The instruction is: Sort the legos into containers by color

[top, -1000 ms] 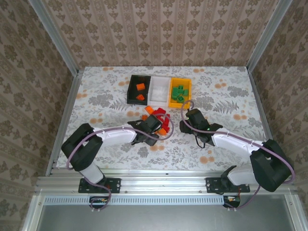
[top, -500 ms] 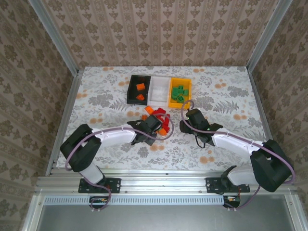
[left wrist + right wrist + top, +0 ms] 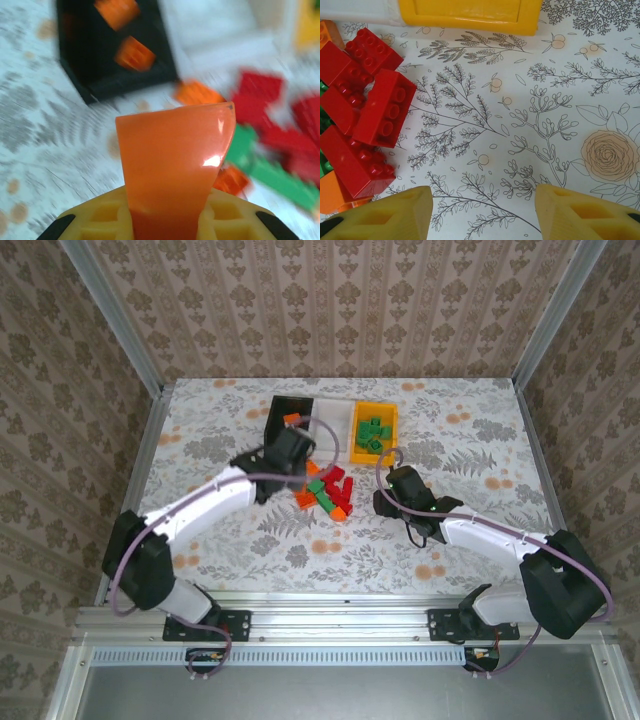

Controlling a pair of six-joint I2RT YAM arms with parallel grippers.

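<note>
- The left gripper [image 3: 290,446], clamped on an orange brick [image 3: 175,160], had swung from the loose pile [image 3: 330,490] to just beside the black bin [image 3: 272,430]. That bin already held orange bricks, so a drop there looked next.
- The right gripper [image 3: 480,194] hung over the table [image 3: 545,100] with its fingers apart, beside red bricks [image 3: 375,110].
- Unsorted bricks lay near the white bin [image 3: 330,426]; nothing blocked the path.

Orange brick [image 3: 175,165] and red legos [image 3: 385,115] are glossy smooth plastic; table cover [image 3: 530,100] matt.
</note>
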